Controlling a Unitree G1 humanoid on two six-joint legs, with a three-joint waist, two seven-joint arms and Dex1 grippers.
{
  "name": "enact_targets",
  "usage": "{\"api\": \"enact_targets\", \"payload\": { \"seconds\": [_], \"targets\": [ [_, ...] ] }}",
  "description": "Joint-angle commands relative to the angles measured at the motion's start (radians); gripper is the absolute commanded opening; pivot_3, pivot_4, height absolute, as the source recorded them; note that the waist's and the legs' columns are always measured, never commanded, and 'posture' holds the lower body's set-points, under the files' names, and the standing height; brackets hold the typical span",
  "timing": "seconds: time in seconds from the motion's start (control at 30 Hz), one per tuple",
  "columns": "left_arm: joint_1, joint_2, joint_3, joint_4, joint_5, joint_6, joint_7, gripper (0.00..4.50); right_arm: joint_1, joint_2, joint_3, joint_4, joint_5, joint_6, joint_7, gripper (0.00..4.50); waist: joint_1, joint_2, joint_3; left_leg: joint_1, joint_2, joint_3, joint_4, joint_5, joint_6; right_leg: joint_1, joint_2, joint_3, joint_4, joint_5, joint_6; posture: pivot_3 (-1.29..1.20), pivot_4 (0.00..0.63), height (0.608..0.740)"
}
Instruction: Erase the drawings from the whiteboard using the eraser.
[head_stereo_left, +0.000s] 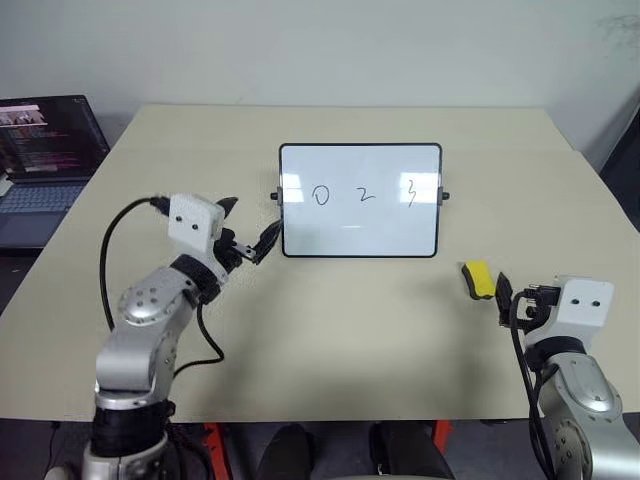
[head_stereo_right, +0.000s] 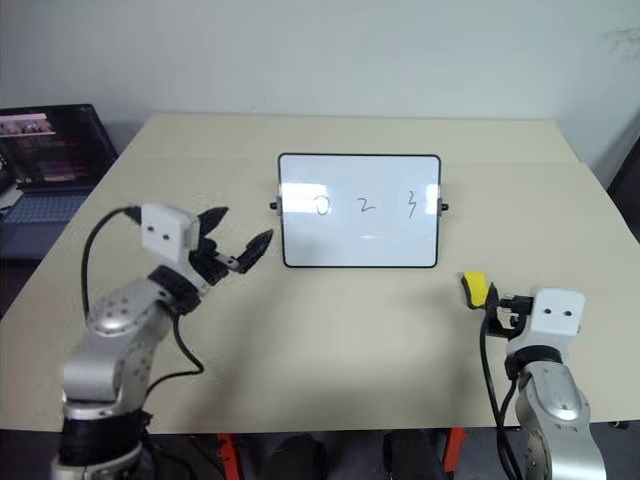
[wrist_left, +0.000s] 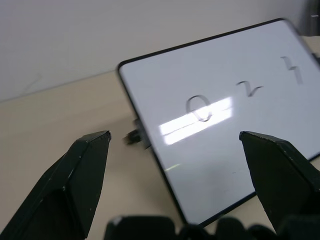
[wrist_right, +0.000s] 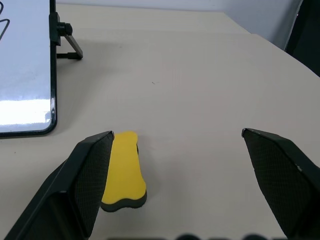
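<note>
The whiteboard (head_stereo_left: 360, 200) stands upright on the beige table (head_stereo_left: 340, 340), black-framed with side knobs. The drawings (head_stereo_left: 365, 193), thin black marks like "0", "2" and "3", run across its middle; they also show in the left wrist view (wrist_left: 201, 107). The yellow eraser (head_stereo_left: 478, 279) with a dark underside lies on the table right of the board's lower corner. My left gripper (head_stereo_left: 245, 225) is open and empty, raised just left of the board's left edge. My right gripper (wrist_right: 185, 165) is open and empty, just right of the eraser (wrist_right: 122, 170), which lies close to one fingertip.
An open laptop (head_stereo_left: 45, 150) sits at the far left beside the table. The table's right edge (head_stereo_left: 600, 170) and a dark object lie at the far right. A black cable (head_stereo_left: 110, 260) loops from my left wrist.
</note>
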Motion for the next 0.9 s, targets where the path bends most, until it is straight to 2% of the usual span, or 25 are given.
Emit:
{"api": "enact_targets", "payload": {
  "seconds": [0.03,0.2,0.4,0.63,0.9],
  "targets": [
    [-0.069,0.06,-0.011,-0.02,-0.123,0.073,-0.133,4.5,-0.033,-0.009,-0.01,-0.057,0.019,0.041,0.002,4.45,-0.001,0.0,0.0,0.0,0.0,0.0,0.0,0.0,0.0,0.0,0.0,0.0,0.0,0.0,0.0,0.0,0.15,0.74],
    [-0.144,0.17,-0.047,0.013,-0.287,0.187,-0.369,4.5,-0.101,-0.017,0.002,-0.043,0.049,0.121,0.022,4.45,-0.004,0.001,0.001,0.0,0.0,0.0,0.0,0.0,0.0,0.0,0.0,0.0,0.0,0.0,0.0,0.0,0.15,0.74],
    [-0.202,0.259,-0.107,0.12,-0.301,0.181,-0.542,4.5,-0.201,-0.021,0.005,-0.016,0.105,0.227,0.043,4.45,-0.004,0.001,0.001,0.0,0.0,0.0,0.0,0.0,0.0,-0.001,0.001,0.0,0.001,0.0,0.0,0.0,0.15,0.74],
    [-0.274,0.261,-0.163,0.221,-0.233,0.088,-0.626,4.5,-0.28,-0.017,0.038,0.024,0.135,0.371,0.037,4.45,-0.004,0.001,0.001,-0.002,0.0,0.0,0.0,0.0,0.0,-0.003,0.001,0.0,0.0,0.0,0.0,0.0,0.15,0.74],
    [-0.28,0.256,-0.168,0.239,-0.207,0.042,-0.639,4.5,-0.314,-0.014,0.05,0.061,0.117,0.421,0.016,4.45,-0.004,0.001,0.001,-0.004,0.0,0.001,-0.001,0.0,0.0,-0.006,0.001,0.001,0.001,0.0,-0.001,0.0,0.15,0.74]
  ]
}}
